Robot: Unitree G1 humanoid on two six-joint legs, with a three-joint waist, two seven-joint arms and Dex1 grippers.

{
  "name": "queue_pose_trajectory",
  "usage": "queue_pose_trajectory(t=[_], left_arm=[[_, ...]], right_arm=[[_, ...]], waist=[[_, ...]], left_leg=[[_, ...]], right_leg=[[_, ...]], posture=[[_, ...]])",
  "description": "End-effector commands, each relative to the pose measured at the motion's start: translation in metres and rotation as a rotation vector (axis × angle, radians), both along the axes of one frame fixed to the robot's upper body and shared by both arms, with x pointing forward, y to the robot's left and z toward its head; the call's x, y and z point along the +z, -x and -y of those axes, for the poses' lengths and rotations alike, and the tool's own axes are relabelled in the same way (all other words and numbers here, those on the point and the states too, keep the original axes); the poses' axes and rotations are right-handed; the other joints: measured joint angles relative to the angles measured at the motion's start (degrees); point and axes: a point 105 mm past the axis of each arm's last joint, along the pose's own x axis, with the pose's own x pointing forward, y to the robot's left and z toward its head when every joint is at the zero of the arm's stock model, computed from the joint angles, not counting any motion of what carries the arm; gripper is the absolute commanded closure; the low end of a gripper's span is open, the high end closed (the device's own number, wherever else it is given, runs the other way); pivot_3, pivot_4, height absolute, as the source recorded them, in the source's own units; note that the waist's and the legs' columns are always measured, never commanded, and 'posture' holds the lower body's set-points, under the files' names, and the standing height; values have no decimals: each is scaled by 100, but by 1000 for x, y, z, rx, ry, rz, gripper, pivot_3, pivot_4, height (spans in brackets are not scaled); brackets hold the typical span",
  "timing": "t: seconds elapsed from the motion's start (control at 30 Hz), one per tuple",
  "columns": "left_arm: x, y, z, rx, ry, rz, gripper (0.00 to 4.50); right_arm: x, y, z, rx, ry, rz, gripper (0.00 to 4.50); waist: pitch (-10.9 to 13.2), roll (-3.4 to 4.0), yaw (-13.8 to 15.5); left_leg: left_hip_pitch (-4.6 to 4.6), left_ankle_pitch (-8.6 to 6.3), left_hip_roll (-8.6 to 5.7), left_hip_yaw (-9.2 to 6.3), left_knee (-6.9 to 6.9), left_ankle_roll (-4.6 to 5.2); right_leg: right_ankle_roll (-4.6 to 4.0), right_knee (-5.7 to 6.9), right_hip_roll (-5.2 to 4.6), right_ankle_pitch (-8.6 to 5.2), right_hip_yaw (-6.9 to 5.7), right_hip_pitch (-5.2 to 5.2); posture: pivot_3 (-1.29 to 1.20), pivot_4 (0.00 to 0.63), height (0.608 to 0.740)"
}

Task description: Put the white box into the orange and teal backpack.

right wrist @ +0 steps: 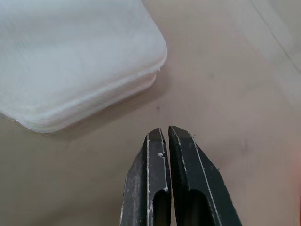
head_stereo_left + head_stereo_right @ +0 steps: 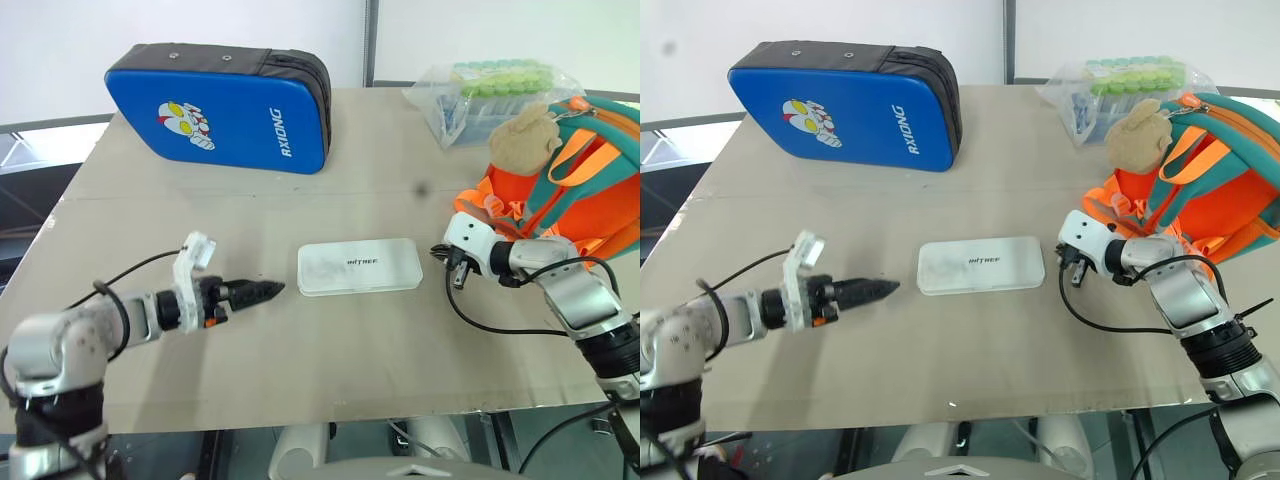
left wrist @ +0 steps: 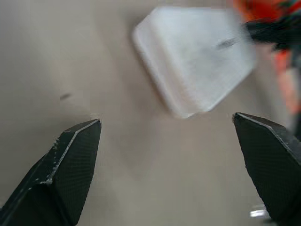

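Tan surface, white wall behind. White box flat mid-surface, bare room all round it. Left gripper just off its left end, jaws wide open, empty. Right gripper by its right end, jaws closed, empty. Orange and teal backpack at right edge. Blue padded case and bagged tubes along far edge.
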Motion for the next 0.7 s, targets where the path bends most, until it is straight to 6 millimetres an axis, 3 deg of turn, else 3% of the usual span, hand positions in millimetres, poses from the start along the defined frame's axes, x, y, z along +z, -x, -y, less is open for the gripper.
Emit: queue_pose_trajectory(t=[0.03, 0.23, 0.43, 0.53, 0.63, 0.7], left_arm=[[-1, -1, 11, -34, 91, -93, 74], [-21, -12, 34, -50, 100, -177, 74], [-22, -18, 54, -82, 150, -179, 74], [-18, -23, 52, -46, 222, -177, 74], [-18, -23, 50, -25, 261, -180, 846], [-19, -21, 49, -16, 271, -182, 1651]], right_arm=[[19, 4, -16, 52, -24, 66, 4500], [11, 6, -43, 138, 20, 75, 4500], [6, 8, -81, 218, -22, 63, 4500], [8, 9, -79, 195, -45, 66, 4500], [6, 9, -67, 156, -47, 69, 4500], [8, 9, -56, 110, -66, 70, 4500]], waist=[[-1, -1, -26], [-1, -2, -38], [-3, -2, -8], [-3, -3, 16], [-3, -3, 10], [-5, -5, 2]], left_leg=[[1, 0, -2, -2, 0, 0], [7, 14, 1, -2, -10, -25], [6, 16, -1, -1, -9, -30], [5, 16, -3, -4, -8, -30], [5, 16, -6, -5, -7, -31], [5, 16, -7, -5, -10, -31]], right_leg=[[0, 2, 0, 0, 2, -1], [-2, 3, 1, 1, 23, -10], [-3, 2, -3, 1, 28, -9], [-3, 2, -7, 1, 25, -9], [-3, 2, -8, 2, 25, -9], [-3, 3, -8, 2, 27, -10]], posture=[[0, 150, 740], [0, 150, 740], [0, 150, 740], [0, 150, 740], [0, 150, 740], [0, 150, 740]])
